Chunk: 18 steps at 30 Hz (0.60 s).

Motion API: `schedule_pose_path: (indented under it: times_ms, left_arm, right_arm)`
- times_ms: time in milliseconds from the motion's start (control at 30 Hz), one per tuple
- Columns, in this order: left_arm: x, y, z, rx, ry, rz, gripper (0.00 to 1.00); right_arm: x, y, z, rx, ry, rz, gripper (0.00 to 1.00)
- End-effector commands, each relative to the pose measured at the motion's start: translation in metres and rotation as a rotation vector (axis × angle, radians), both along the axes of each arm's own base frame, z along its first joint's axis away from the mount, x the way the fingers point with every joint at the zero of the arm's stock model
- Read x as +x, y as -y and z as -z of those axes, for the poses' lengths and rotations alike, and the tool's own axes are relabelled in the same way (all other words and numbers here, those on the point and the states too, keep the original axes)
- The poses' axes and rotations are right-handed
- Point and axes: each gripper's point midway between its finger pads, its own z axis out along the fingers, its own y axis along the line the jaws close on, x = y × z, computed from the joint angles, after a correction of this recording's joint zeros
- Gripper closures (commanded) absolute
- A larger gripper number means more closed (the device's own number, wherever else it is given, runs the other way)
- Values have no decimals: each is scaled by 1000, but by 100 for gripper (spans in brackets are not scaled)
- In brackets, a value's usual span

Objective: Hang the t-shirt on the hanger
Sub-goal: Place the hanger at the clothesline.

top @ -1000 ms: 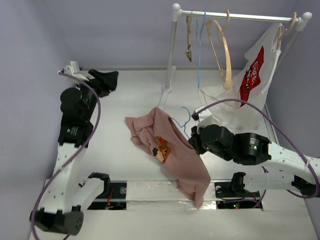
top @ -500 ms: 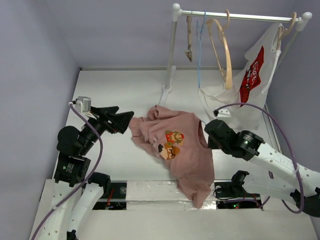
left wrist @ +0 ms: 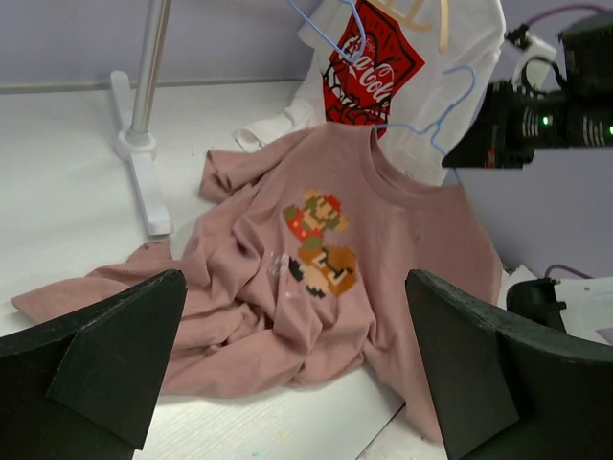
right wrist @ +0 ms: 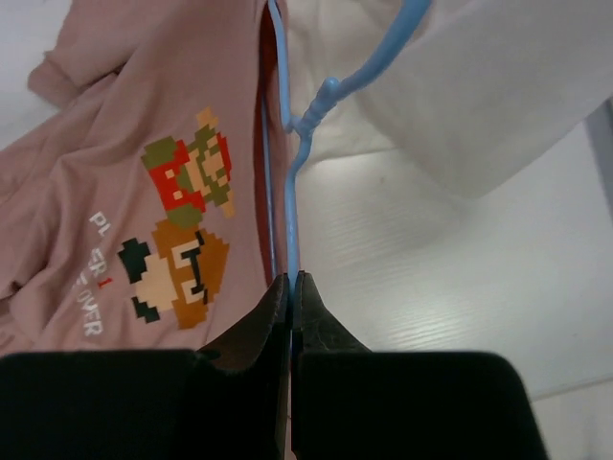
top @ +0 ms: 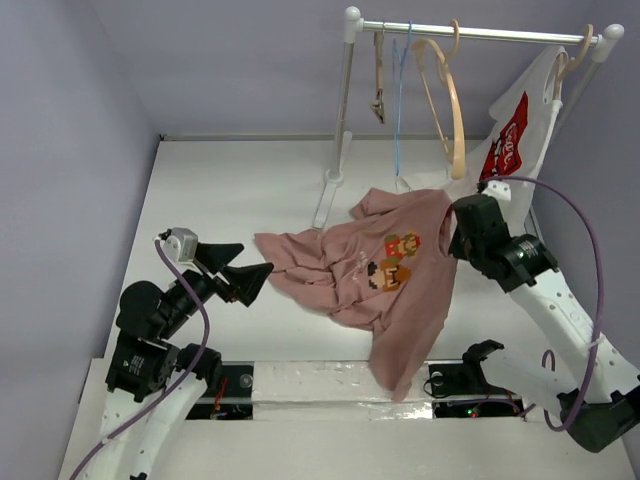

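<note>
The dusty-pink t-shirt with its pixel print hangs by its neck and shoulder on the light-blue wire hanger. Its lower part lies crumpled on the table and drapes over the front edge. My right gripper is shut on the hanger's wire just below the hook and holds it raised at the shirt's right side. The hook shows above the collar in the left wrist view. My left gripper is open and empty, just left of the shirt's crumpled edge.
The white clothes rack stands at the back, its foot just behind the shirt. On its rail hang tan wooden hangers, another blue wire hanger and a white shirt with a red logo.
My right gripper has carried the hanger and shirt back and to the right. My left arm has swung from the back left down to the front left, open toward the shirt.
</note>
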Motion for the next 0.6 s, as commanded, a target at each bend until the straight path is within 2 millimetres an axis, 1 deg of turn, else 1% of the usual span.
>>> schedule_pose_path:
  times_ms: [0,33,100,133,200,233,267,333,367,400,467,500,533,567]
  left_arm:
    - [-4,1,-3,12,51,10,1]
    - [-5,2,-1,9,47,15,1]
    - [-5,4,1,5,40,21,1]
    - [-5,3,1,6,41,21,1]
    - [-8,3,1,-1,43,22,1]
    - [-8,3,1,-3,42,17,1]
    - [-8,2,1,-5,42,14,1]
    - [-9,3,2,-7,37,17,1]
    - [-10,4,2,-6,39,25,1]
    - [-10,4,1,-8,38,24,1]
    - [-11,5,2,-8,35,31,1]
    - [-11,5,2,-9,35,27,1]
    - [-11,4,2,-9,33,25,1]
    - [-12,6,3,-7,31,34,1]
  right_arm:
    - [32,22,-51,-50,147,42,100]
    - [38,28,-67,-74,184,56,100]
    - [45,36,-76,-105,196,79,100]
    - [50,43,-79,-136,188,92,100]
    - [62,47,-101,-149,249,100,100]
    - [64,48,-103,-158,254,100,100]
    - [67,52,-109,-160,269,115,100]
    - [74,51,-133,-163,339,110,100]
    - [75,57,-141,-174,359,134,100]
    - [77,58,-156,-175,391,145,100]
    - [82,61,-173,-194,429,156,100]
    - [86,61,-178,-204,435,161,100]
    - [88,66,-195,-214,469,176,100]
    - [90,68,-202,-225,481,186,100]
